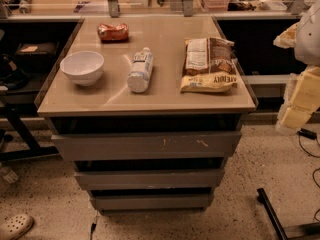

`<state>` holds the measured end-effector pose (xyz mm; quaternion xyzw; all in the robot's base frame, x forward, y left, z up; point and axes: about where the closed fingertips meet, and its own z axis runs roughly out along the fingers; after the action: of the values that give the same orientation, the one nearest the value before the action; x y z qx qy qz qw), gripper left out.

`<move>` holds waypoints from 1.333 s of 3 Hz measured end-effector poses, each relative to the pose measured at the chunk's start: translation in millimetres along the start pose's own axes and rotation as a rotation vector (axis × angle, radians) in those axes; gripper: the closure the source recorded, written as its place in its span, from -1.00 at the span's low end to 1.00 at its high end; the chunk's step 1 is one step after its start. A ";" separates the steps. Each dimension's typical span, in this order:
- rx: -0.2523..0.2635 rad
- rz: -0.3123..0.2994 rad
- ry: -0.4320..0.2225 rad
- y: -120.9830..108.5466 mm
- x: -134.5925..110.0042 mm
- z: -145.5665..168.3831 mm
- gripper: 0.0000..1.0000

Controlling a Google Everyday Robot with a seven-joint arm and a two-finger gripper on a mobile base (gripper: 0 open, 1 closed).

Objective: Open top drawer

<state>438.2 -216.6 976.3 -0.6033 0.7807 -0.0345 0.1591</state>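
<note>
The top drawer (145, 145) is the widest grey front, just under the tabletop of the cabinet, with small pale scratch marks (200, 143) right of centre. A dark gap runs between its top edge and the tabletop. Two narrower grey drawer fronts (149, 178) sit below it. My gripper (296, 101) shows as pale yellowish parts at the right edge of the view. It is to the right of the cabinet, well above tabletop height, and apart from the drawer.
On the beige tabletop (165, 96) are a white bowl (82, 66), a white bottle (141, 70) lying down, a red can and a brown and yellow bag (209, 64). A black frame leg (272, 214), cables (310, 144) and a sandal (15, 226) are on the floor.
</note>
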 end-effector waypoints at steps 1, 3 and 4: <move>0.000 0.000 0.000 0.0 0.0 0.0 -1.00; -0.019 -0.022 0.005 11.9 -8.2 37.8 -1.00; -0.078 -0.025 0.005 36.1 -10.1 78.8 -1.00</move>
<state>429.7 -186.4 894.9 -0.6187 0.7743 -0.0076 0.1330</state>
